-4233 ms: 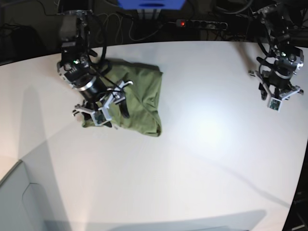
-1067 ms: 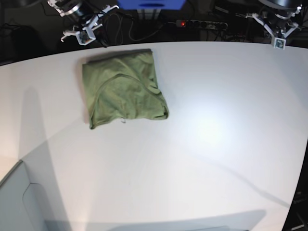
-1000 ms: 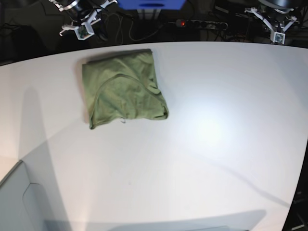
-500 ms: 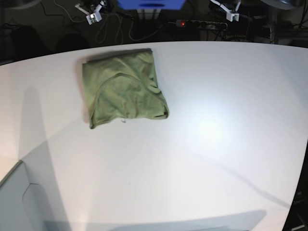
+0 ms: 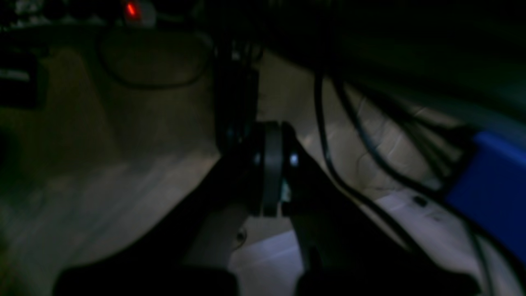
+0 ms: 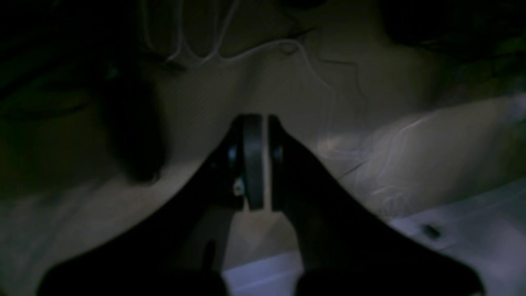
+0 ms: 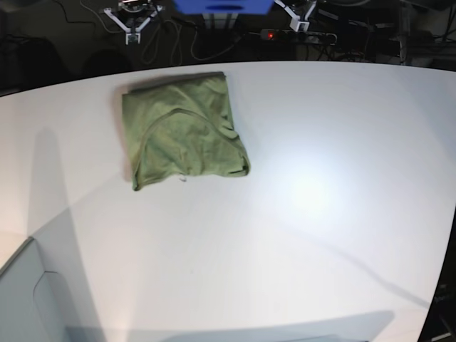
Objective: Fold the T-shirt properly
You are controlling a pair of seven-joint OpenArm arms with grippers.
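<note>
T-shirt (image 7: 182,133): lying folded into a compact, roughly square bundle in the upper left part of the base view, resting flat on the counter (image 7: 306,214), with a curved seam showing across its top layer and its lower right corner slightly rumpled

Counter: spreading white across most of the base view, catching a bright glare patch right of centre and carrying grey shadows along its left and lower edges

Left claw (image 5: 272,172): sitting clenched, its two dark pads pressing together with nothing between them, in the centre of the dim left wrist view; in the base view showing as a small white shape at the top edge, right of centre (image 7: 296,14), well apart from the T-shirt

Right claw (image 6: 259,162): sitting clenched and empty, its pads meeting with only a thin bright slit between them, in the centre of the right wrist view; in the base view appearing at the top edge, left of centre (image 7: 132,18), beyond the counter's far edge

Cables (image 5: 349,135): hanging dark across the left wrist view, right of the claw

Blue box (image 7: 223,6): sitting at the top centre of the base view, between the two claws
</note>
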